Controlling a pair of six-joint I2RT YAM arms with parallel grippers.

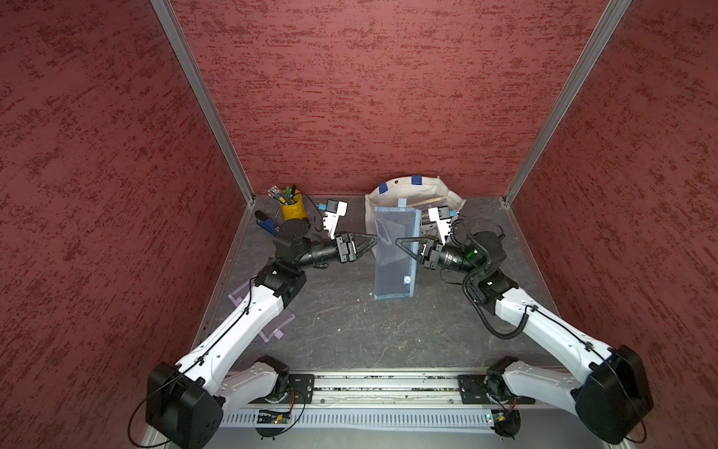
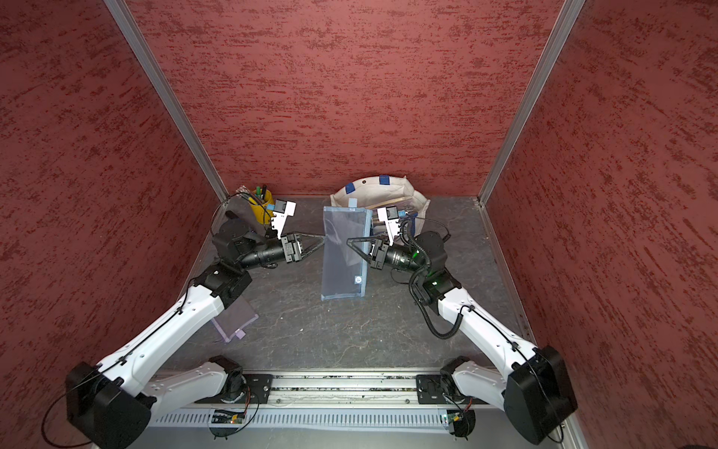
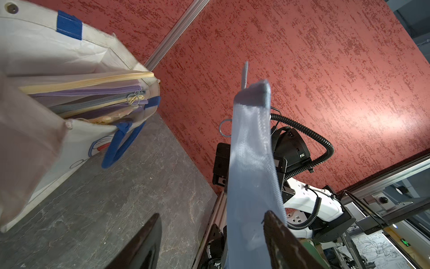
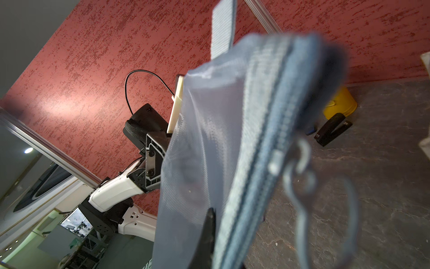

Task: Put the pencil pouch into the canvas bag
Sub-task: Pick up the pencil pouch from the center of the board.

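Pencil pouch (image 1: 394, 252), the blue mesh one, sits mid-frame in both top views, held up off the table (image 1: 342, 318), its top end overlapping the open canvas bag (image 1: 392, 186) at upper centre. Right gripper (image 1: 399, 242) is clamped on its right edge. Left gripper (image 1: 373, 237) has its 2 fingers spread apart at the left edge, 1 fingertip touching the mesh. Bag's got several zip pouches (image 3: 93, 93) inside.

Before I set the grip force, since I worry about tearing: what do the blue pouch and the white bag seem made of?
Pouch: thin see-through mesh, probably nylon, slightly shiny; fine weave visible, woven zipper tape along the edge.
Bag: off-white canvas, matte; creased walls, stitched hems, blue webbing handles.
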